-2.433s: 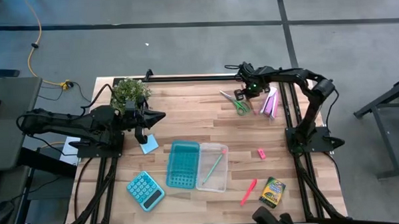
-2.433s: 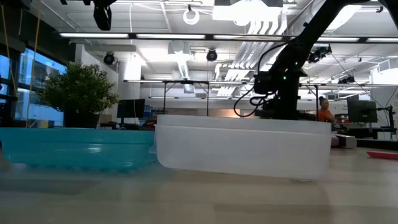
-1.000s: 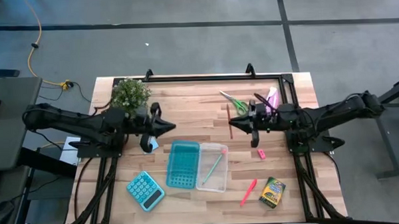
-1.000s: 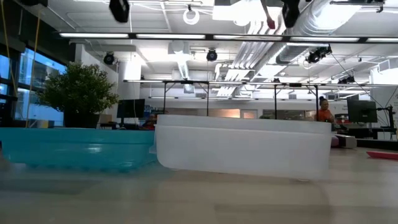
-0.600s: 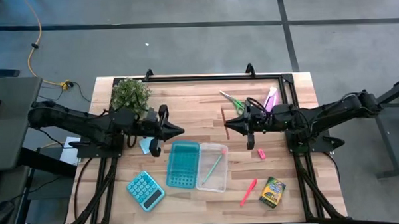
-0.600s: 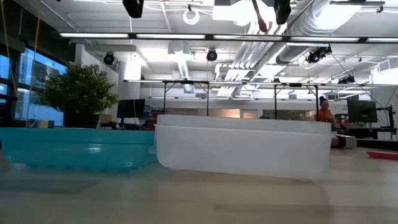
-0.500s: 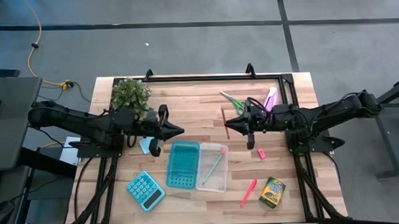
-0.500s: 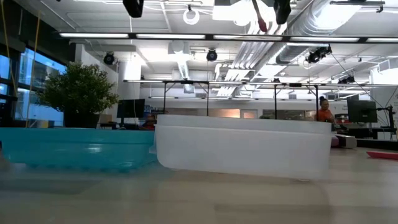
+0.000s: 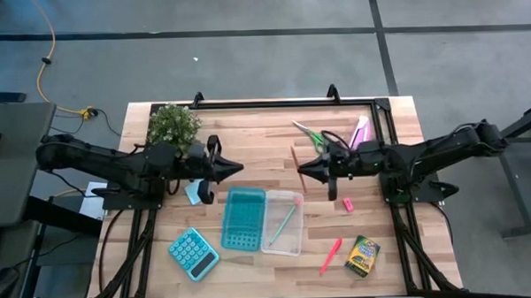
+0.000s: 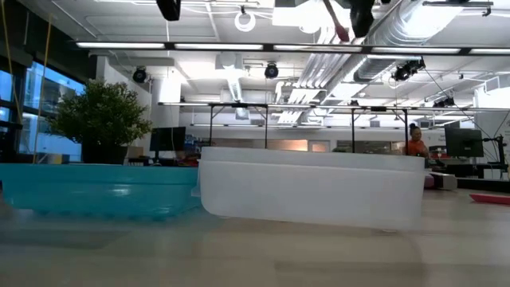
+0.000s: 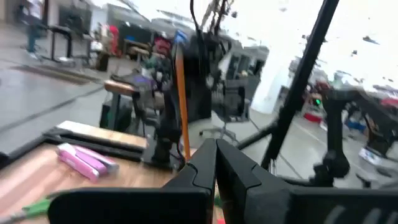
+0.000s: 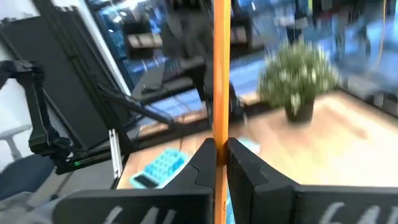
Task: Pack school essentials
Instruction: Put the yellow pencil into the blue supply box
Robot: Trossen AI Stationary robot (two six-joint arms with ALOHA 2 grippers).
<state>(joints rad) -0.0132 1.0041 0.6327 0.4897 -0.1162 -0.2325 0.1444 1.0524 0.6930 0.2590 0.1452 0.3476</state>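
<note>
**Inspector A:** Pencil [image 9: 297,168]: the right pincer [image 9: 303,169], closed tight on it, is carrying it just right of frame centre in the high view. Its long axis is running up-down in that frame, crosswise to the fingers.

**Inspector B:** And the destination?

**A:** The clear bin [image 9: 282,224] is lying below and slightly left of that pincer on the tabotop, beside the teal bin [image 9: 244,219]; a green pencil [image 9: 286,221] is already lying inside. The right arm is nearer, in my judgement.

**B:** The left arm?

**A:** The left pincer [image 9: 235,169] is hovering above the teal bin, fingers pressed together on nothing.

**B:** Remaining items?

**A:** The scissors [image 9: 311,135], pink eraser [image 9: 347,204], pink marker [image 9: 330,255] and crayon box [image 9: 363,254] are waiting at the right; the note pad [image 9: 193,193] is lying at the left.
</note>
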